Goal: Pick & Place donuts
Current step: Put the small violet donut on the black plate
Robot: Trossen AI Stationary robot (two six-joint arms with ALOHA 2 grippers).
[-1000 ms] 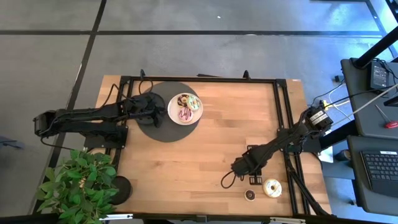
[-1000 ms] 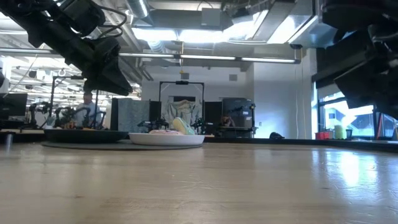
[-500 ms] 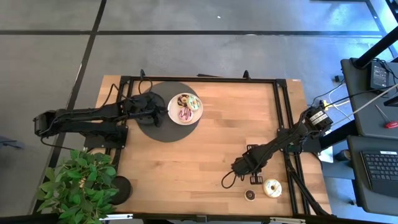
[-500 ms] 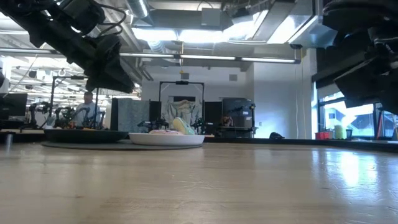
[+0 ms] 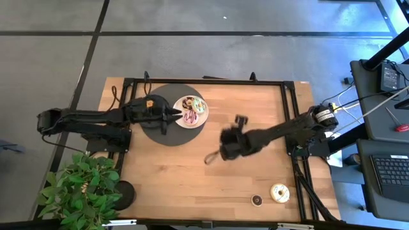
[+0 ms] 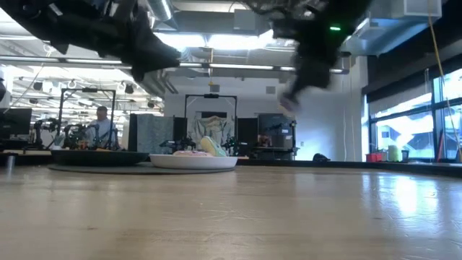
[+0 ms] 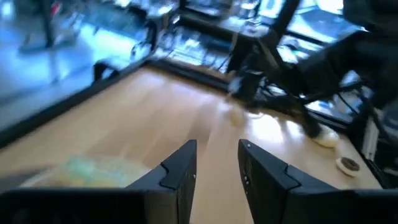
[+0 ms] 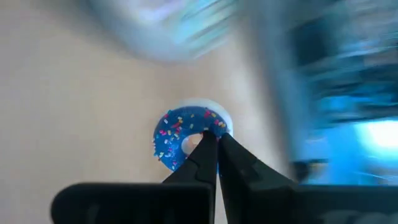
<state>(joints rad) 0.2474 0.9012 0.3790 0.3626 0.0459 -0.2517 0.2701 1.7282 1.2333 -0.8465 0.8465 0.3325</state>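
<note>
Since the earlier frame the right arm has left the near right corner of the tabletop [image 5: 192, 172] and now reaches over its middle, toward the white plate. The right gripper [image 8: 216, 144] carries a donut with blue icing and coloured sprinkles [image 8: 186, 135]; its fingers [image 8: 205, 155] are clenched on the ring, their tips pressed together through the hole. In the high view this gripper [image 5: 231, 131] hangs above bare wood, well apart from the plate.

Nearest the front edge, at the right, two donuts lie on the wood: a small chocolate one [image 5: 257, 200] and, just beside it, a larger cream-yellow one [image 5: 279, 192]. A green plant [image 5: 80, 188] stands at the near left corner.

Farther back, on the left side, the white plate [image 5: 177, 117] rests on a large black disc [image 5: 167, 133]. The plate holds a pink donut [image 5: 190, 116], a green one [image 5: 199, 106] and a dark chocolate one [image 5: 187, 102] close together. The left gripper [image 5: 174, 114] hovers just beside the plate's left rim, over the black disc. Its fingers [image 7: 180, 169] are released, with a clear gap between them and nothing in it.

In the low view, a person [image 6: 102, 126] shows far behind in the room.
</note>
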